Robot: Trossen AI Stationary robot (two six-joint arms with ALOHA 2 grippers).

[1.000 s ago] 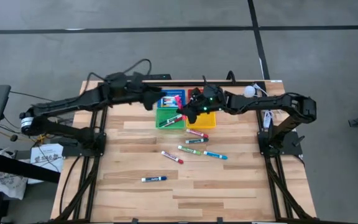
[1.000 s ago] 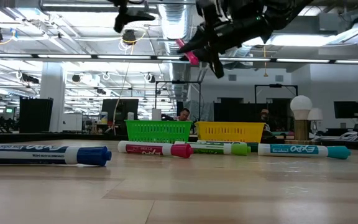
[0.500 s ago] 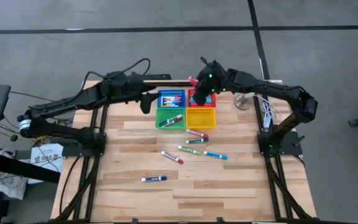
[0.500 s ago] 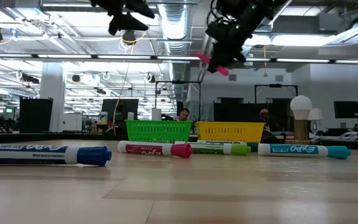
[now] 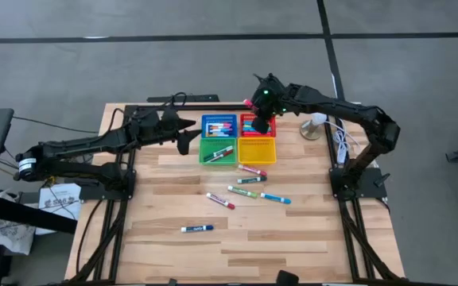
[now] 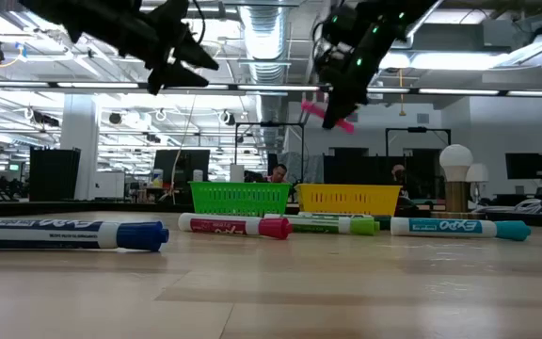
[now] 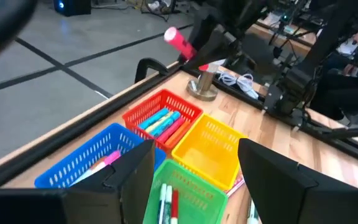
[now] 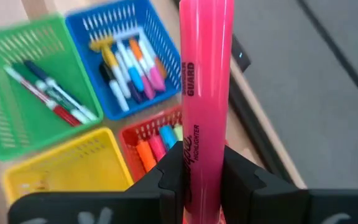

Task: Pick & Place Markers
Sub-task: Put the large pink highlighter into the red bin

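Observation:
My right gripper (image 5: 261, 114) hangs over the red basket (image 5: 258, 129) at the far side of the table, shut on a pink marker (image 8: 205, 93), which is also seen in the low view (image 6: 327, 114). My left gripper (image 5: 183, 141) hovers open and touches nothing, just left of the blue basket (image 5: 218, 126) and green basket (image 5: 219, 151). The blue, red and green baskets each hold markers. The yellow basket (image 5: 258, 150) looks bare inside. Several markers (image 5: 249, 180) lie flat on the wood nearer the front, a blue-capped one (image 5: 197, 229) nearest. My right gripper pinches the pink marker's barrel (image 8: 199, 168) between its two fingers (image 8: 169, 177), slanting down from above. Most of the marker sticks out past the fingertips. It is tilted and lifted clear, above the red basket.
A white ball on a small stand (image 5: 318, 119) and a white cable (image 5: 341, 147) sit at the far right of the table. The four baskets form a square block at the far middle. Bare wood lies left and right of the loose markers and along the near edge.
My right gripper has carried the pink marker from over the green and yellow baskets toward the far edge, to above the red basket, turning its wrist so the marker swung about. My left gripper has drawn back toward the table's left and sunk lower, staying open.

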